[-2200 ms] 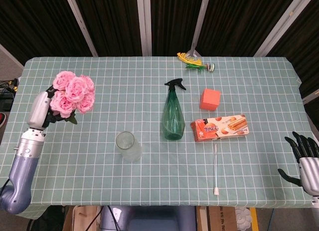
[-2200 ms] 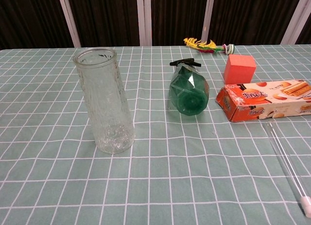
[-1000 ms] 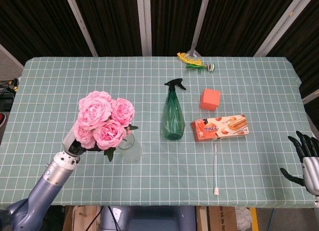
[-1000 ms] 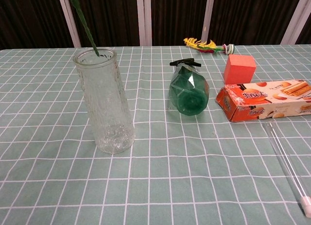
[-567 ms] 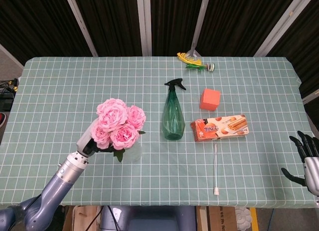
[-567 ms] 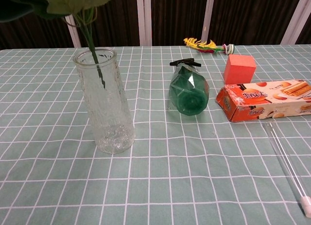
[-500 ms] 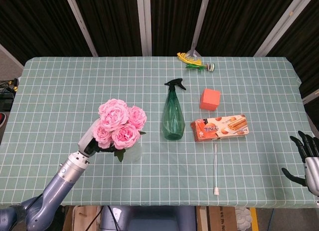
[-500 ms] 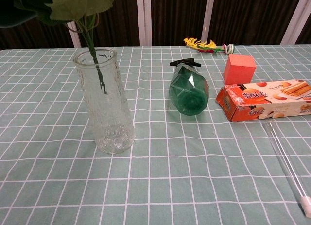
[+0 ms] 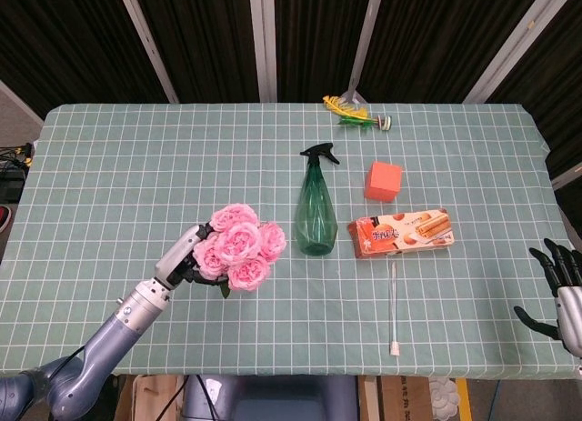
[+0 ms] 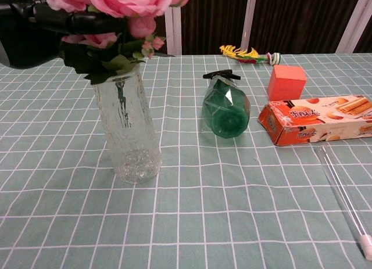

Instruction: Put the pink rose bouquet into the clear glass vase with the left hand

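The pink rose bouquet point(image 9: 239, 248) stands over the clear glass vase point(image 10: 129, 129), its stem point(image 10: 121, 97) running down inside the glass. Its leaves point(image 10: 110, 63) sit at the vase mouth, and the blooms point(image 10: 116, 2) rise above it. From overhead the flowers hide the vase. My left hand point(image 9: 186, 255) holds the bouquet just under the blooms from the left; in the chest view that left hand point(image 10: 40, 22) shows dark at the top left. My right hand point(image 9: 564, 289) hangs off the table's right edge, fingers spread, holding nothing.
A green spray bottle point(image 9: 316, 212) lies just right of the vase. Further right are an orange cube point(image 9: 383, 181), a biscuit box point(image 9: 403, 232) and a thin clear rod point(image 9: 394, 303). A yellow-green toy point(image 9: 353, 112) lies at the far edge.
The left hand carried the bouquet rightward from the table's left side, then lowered it. The stem slid deeper into the vase until the leaves reached the rim. The right hand barely moved.
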